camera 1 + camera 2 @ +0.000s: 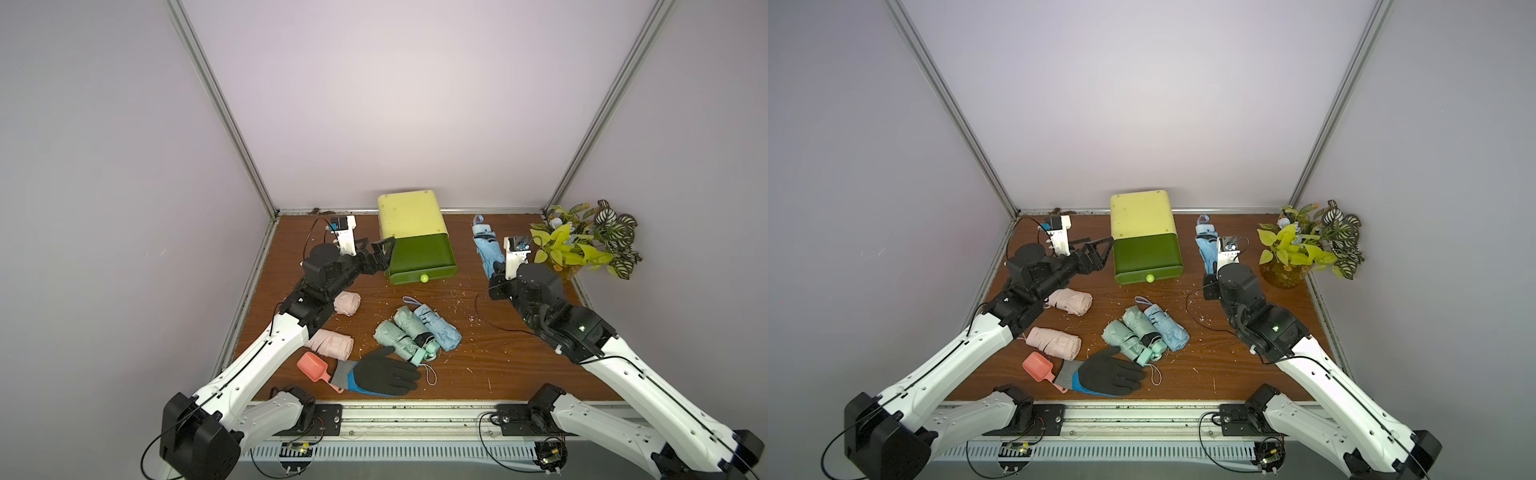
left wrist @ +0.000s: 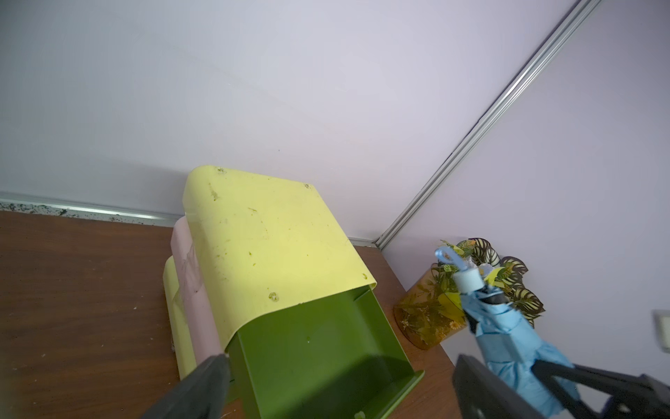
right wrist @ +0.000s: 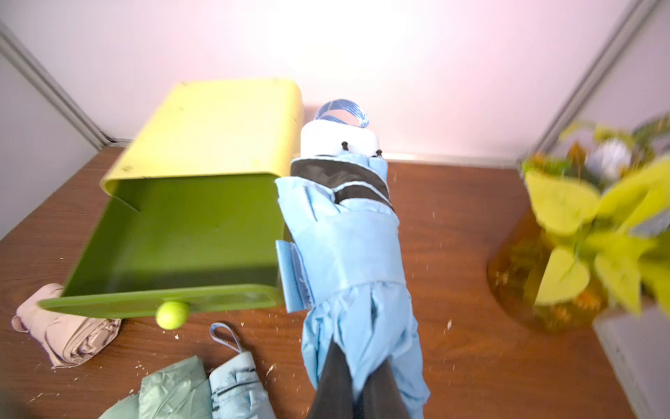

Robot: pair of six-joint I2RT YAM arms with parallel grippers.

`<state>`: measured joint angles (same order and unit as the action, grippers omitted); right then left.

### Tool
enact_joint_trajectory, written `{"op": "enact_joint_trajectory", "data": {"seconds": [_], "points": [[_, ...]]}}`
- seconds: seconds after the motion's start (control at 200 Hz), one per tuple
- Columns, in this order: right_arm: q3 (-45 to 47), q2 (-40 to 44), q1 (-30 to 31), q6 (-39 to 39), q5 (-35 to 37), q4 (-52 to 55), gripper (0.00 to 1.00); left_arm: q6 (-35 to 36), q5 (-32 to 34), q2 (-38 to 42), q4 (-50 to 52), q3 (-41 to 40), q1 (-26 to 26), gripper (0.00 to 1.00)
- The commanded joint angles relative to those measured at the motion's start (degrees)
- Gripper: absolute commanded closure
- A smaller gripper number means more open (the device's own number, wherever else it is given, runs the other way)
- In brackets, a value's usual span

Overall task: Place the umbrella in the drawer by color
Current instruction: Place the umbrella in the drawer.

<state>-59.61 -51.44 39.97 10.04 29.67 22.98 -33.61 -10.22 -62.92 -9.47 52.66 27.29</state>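
My right gripper (image 3: 357,362) is clamping tight on the light blue umbrella (image 3: 348,246). I'm pinching the canopy end, so the white handle and its blue wrist loop are pointing toward the back wall. In both top views the umbrella is sitting just to the right of the open green drawer (image 1: 422,257), not inside it. The drawer is sticking out of the yellow cabinet (image 1: 411,214), with its round knob (image 1: 424,278) facing me.

My left gripper (image 1: 380,253) is holding its jaws spread wide with nothing in them. It is hovering close by the drawer's left side, and I cannot tell whether it is touching.

Nearer to me, a second light blue umbrella (image 1: 440,332) is leaning against the mint green umbrellas (image 1: 395,336). A pink umbrella (image 1: 347,302) and a second pink umbrella (image 1: 330,343) are lying partly under my left arm. A work glove (image 1: 386,374) is overlapping a pink scoop (image 1: 313,365). A potted plant (image 1: 590,245) is standing in the back right corner.
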Motion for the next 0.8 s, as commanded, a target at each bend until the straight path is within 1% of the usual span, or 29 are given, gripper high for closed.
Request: {"op": "enact_joint_trajectory", "data": {"seconds": [0.0,0.035,0.085,0.125,0.185,0.29,0.365,0.43,0.51,0.56,0.66,0.796], "points": [[-2.7,-1.2,0.7,-21.8,-6.9,-6.0,1.00,3.5,-2.5,-0.8,5.9,3.9,0.5,0.00],[-2.1,-1.1,1.0,-27.1,-9.7,-8.5,1.00,3.5,-3.1,-0.6,6.0,3.9,0.5,0.00],[-0.4,-0.2,1.3,-33.9,-12.0,-13.4,1.00,3.3,-3.5,-0.3,6.4,4.2,0.5,0.00],[2.0,1.0,1.5,-39.4,-14.1,-18.2,1.00,2.9,-3.8,-0.3,7.2,4.8,0.4,0.00],[6.5,3.0,1.7,-47.5,-17.7,-26.0,1.00,2.2,-5.9,-0.4,7.8,5.4,0.4,0.00],[13.6,5.5,1.8,-56.3,-24.5,-38.7,1.00,0.0,-10.8,-0.3,7.8,5.1,0.5,0.00],[16.1,5.3,1.9,-58.1,-28.1,-44.7,1.00,-1.6,-13.0,-0.1,6.9,3.9,0.9,0.00],[18.1,4.7,2.2,-58.8,-29.9,-50.4,1.00,-3.5,-15.1,-0.1,4.8,2.6,1.2,0.00],[20.4,3.6,2.9,-60.4,-30.4,-56.9,1.00,-5.8,-18.3,-0.3,1.0,1.4,2.2,0.00],[21.2,2.8,3.3,-61.1,-30.4,-59.8,1.00,-6.8,-19.1,-0.2,-1.6,0.6,3.3,0.00],[21.1,1.3,3.7,-61.0,-31.6,-61.5,1.00,-6.0,-18.7,-1.3,-1.9,1.2,5.8,0.00],[21.2,0.2,4.2,-60.8,-33.6,-62.2,1.00,-7.2,-21.2,-3.9,-4.1,2.0,7.0,0.00]]}}
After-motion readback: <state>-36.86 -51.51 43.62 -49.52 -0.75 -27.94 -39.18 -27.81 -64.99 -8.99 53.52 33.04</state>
